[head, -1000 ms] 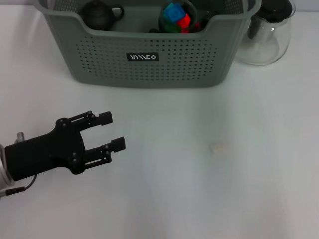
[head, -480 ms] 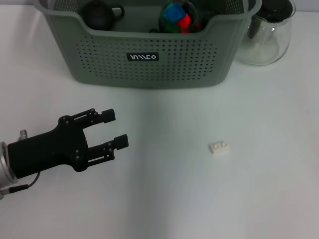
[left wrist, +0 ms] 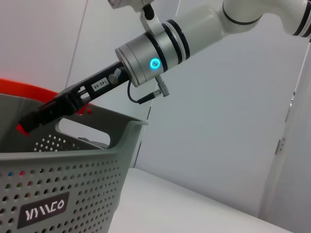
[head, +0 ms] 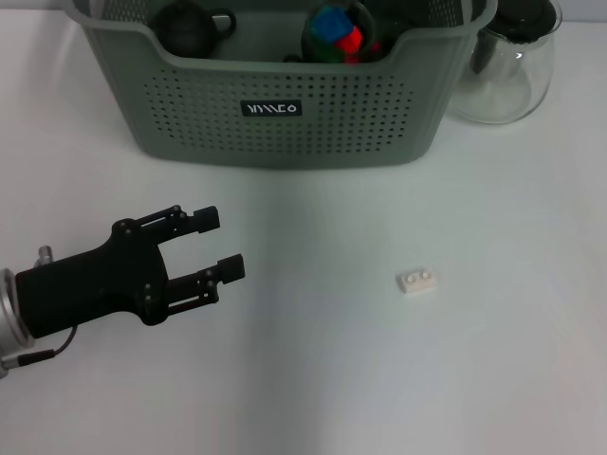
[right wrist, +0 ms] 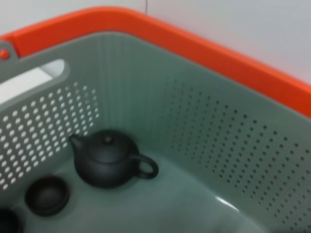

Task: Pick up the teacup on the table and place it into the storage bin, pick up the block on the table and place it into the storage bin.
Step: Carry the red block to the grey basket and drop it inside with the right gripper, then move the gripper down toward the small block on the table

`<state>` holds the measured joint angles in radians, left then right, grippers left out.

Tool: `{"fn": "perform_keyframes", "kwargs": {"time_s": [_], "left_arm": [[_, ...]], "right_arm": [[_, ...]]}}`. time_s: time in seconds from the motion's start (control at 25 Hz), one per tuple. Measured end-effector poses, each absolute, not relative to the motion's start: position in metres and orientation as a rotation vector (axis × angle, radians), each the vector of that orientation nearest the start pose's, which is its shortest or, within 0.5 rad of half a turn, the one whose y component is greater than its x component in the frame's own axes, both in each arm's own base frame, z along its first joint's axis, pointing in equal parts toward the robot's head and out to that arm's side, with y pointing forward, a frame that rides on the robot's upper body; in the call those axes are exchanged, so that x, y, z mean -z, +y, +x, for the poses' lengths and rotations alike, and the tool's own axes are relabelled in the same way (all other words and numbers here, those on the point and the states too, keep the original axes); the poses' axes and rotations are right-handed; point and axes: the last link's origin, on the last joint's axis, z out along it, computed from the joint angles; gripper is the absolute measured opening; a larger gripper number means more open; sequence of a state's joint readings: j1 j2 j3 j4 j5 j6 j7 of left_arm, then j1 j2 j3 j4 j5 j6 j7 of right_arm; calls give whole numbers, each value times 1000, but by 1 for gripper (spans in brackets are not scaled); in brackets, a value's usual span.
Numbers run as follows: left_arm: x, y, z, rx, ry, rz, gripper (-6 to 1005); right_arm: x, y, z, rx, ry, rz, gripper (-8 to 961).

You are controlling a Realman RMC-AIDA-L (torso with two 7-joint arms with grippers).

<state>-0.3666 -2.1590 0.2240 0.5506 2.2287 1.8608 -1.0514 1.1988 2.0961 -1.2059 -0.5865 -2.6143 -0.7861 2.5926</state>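
1. The left pincer (head: 216,246) hovers low over the desk (head: 313,379), near its left side. Its fingers are spread apart and hold nothing; they aim toward the right and slightly toward the bin, which looks like readiness for a next pick.
2. The block (head: 417,281), small and white with two studs on top, lies flat on the desk well apart from the left pincer, to its right. Its long axis runs roughly left to right, tilted a little.
3. The storage bin (head: 285,104) stands at the far edge, label side toward the robot. Inside it are a black teapot (right wrist: 109,158), a small dark cup (right wrist: 47,195) and coloured blocks (head: 339,30).
4. The right pincer (left wrist: 36,118) hangs over the bin's interior; I cannot tell how its fingers stand.
5. A glass pitcher (head: 507,62) stands just beside the bin's right end.
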Motion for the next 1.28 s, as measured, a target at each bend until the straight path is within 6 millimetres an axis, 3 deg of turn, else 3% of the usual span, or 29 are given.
{"fn": "perform_keyframes", "kwargs": {"time_s": [0.12,0.24,0.4,0.48,0.6,0.8,0.92,1.0,1.12,1.28], "left_arm": [[13,233,-301,1036,-627,-2581,721],[12,232,-302,1042,-630,-2573,720],[11,231,-302,1050,-632,-2566,721],[11,230,-302,1052,-633,-2566,721],[11,230,-302,1053,-633,-2564,720],[9,231,-304,1051,-633,-2552,720],[7,231,-305,1045,-632,-2549,720],[5,231,-306,1042,-634,-2541,720],[4,231,-308,1039,-640,-2528,720],[3,232,-308,1039,-639,-2527,721]], "right_arm": [[52,488,72,45,719,-2380,207],[41,486,70,-20,738,-2378,287],[4,471,61,-217,771,-2404,394],[-23,453,57,-354,740,-2448,465],[-65,405,59,-597,580,-2566,597],[-104,332,95,-825,301,-2775,677],[-107,302,128,-760,217,-2868,656],[-98,292,147,-605,236,-2926,626],[-83,288,171,-336,346,-2961,595],[-60,292,180,-24,405,-3012,592]]}}
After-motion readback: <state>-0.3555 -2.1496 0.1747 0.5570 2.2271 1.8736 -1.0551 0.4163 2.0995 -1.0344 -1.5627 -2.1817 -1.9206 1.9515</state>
